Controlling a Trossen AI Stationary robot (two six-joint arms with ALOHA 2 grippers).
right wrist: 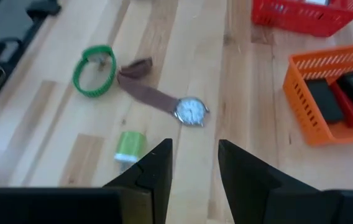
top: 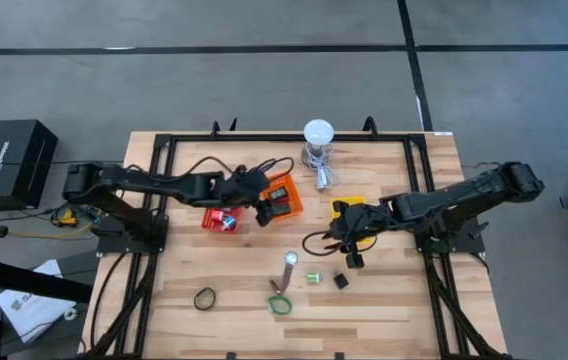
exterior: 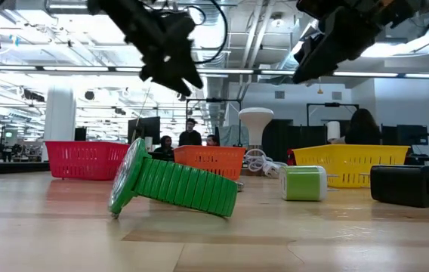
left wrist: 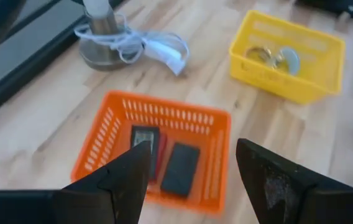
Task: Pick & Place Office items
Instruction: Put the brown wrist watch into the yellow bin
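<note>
**A:** Overhead first: where is the job?

**B:** Left gripper (top: 264, 205) hangs at the frame's centre over the orange mesh basket (top: 289, 205), with nothing in it. I judge a drop-off just done. Right gripper (top: 349, 243) sits right of centre beside the yellow mesh basket (top: 347, 207). Below them lie a brown-strapped wristwatch (top: 290, 263), a green band ring (top: 280, 304), a black band ring (top: 205, 298), a small green block (top: 313, 278) and a black block (top: 341, 281).

**A:** Table level?

**B:** A green ribbed watch band (exterior: 177, 189) fills the middle; both arms are high above.

**A:** Left wrist?

**B:** Fingers (left wrist: 123, 180) spread wide, released, above the orange basket's flat black items (left wrist: 179, 169).

**A:** Right wrist?

**B:** Its fingers (right wrist: 155, 168) stand apart, empty, above the watch (right wrist: 191, 111). Next, I judge, it must descend, straddle the watch and close.
</note>
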